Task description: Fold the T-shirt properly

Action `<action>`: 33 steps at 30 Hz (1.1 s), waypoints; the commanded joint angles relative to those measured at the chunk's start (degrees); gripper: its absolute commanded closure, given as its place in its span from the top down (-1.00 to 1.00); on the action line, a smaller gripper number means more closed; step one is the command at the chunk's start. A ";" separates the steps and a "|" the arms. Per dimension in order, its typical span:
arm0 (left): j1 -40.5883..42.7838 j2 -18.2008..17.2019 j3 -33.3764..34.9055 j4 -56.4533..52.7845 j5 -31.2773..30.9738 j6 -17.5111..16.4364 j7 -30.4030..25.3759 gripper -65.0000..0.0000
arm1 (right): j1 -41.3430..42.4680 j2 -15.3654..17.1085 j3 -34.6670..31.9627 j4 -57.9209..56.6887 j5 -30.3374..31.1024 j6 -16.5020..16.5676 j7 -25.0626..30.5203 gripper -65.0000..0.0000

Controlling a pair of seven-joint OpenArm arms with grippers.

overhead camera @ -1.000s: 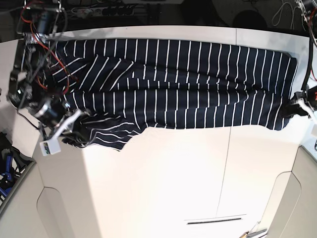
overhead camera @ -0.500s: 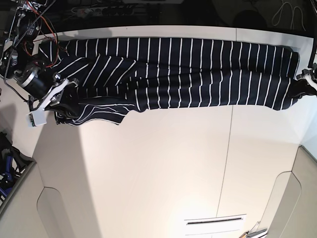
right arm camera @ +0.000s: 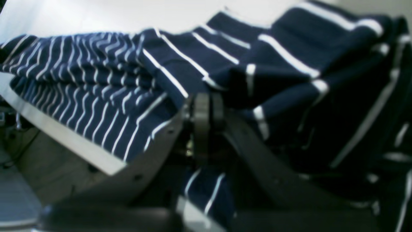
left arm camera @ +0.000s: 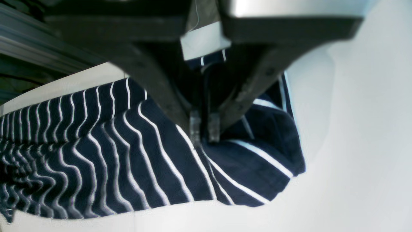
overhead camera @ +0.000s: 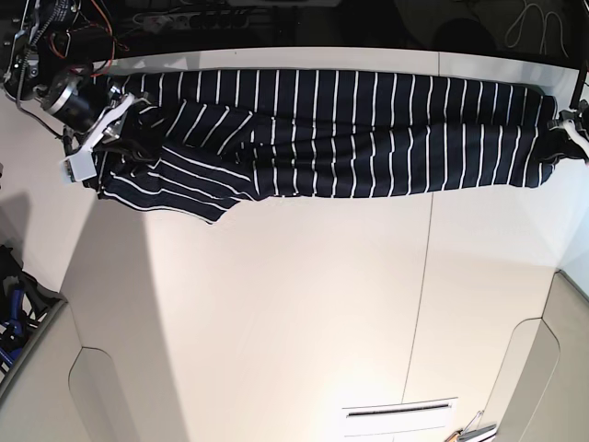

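T-shirt [overhead camera: 350, 133] stretched between left end effector [overhead camera: 563, 129], right end effector [overhead camera: 118, 120]

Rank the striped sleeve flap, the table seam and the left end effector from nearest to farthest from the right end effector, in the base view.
1. Sleeve flap, right beside the right end effector, image left.
2. Table seam, past the middle.
3. Left end effector, at the T-shirt's far end, image right.

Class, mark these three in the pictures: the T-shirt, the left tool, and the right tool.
T-shirt [overhead camera: 350, 129], base view, middle of the striped cloth.
Left tool [left arm camera: 204, 129], left wrist view, between its tips pinching the cloth.
Right tool [right arm camera: 206, 106], right wrist view, between its tips at the cloth's fold.
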 commanded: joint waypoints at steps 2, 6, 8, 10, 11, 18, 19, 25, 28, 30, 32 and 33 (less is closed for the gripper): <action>-0.11 -1.40 -0.55 0.76 0.59 -0.49 -0.81 -1.00 | -1.36 0.00 0.44 0.96 -0.42 0.13 1.11 -1.00; -0.15 -1.40 -0.55 0.76 0.74 -0.49 -0.85 -0.96 | -2.84 -0.85 0.44 0.87 -4.33 0.04 1.33 -1.00; -0.15 -1.40 -0.55 0.76 0.77 -0.49 -0.85 -0.73 | -2.93 -0.83 0.44 0.87 -4.55 -0.55 1.33 -0.78; -0.13 -1.40 -0.55 0.76 0.77 -0.49 -0.85 -0.47 | -2.91 -0.83 0.44 0.87 -4.55 -0.55 1.33 -0.33; -0.13 -1.40 -0.55 0.76 0.77 -0.49 -0.85 -0.35 | -2.91 -0.81 0.44 0.87 -4.52 -0.55 1.31 -0.17; -0.17 -1.42 -3.67 0.76 -2.16 -0.49 -2.60 -0.19 | -2.64 -0.85 3.02 2.40 1.36 -0.94 -2.95 -0.07; -0.15 -1.40 -5.03 0.76 -3.28 -0.49 -2.54 -0.19 | -2.64 -0.85 4.04 3.17 2.47 -0.90 -3.56 -0.07; 1.38 -1.40 -10.84 0.76 -5.38 -0.49 -2.08 0.05 | -2.60 -1.01 11.91 9.18 4.96 -0.85 -3.67 -0.07; 2.78 -0.50 -10.82 0.76 -4.48 -0.49 -4.28 0.21 | -2.36 -1.01 13.99 11.98 5.64 -0.83 -1.97 -0.09; 2.86 0.50 -10.82 0.39 -1.22 -0.49 -7.21 0.22 | -1.44 -1.03 13.92 12.57 5.60 -0.83 -1.16 -0.27; 2.89 1.27 -10.80 -0.79 0.83 -0.49 -9.77 0.22 | -0.09 -2.01 13.88 12.52 4.57 -0.70 -1.14 -0.68; 2.86 1.46 -10.71 -1.77 0.92 -0.49 -10.36 0.27 | 0.61 -2.91 13.88 12.50 3.91 -0.70 -1.14 -0.93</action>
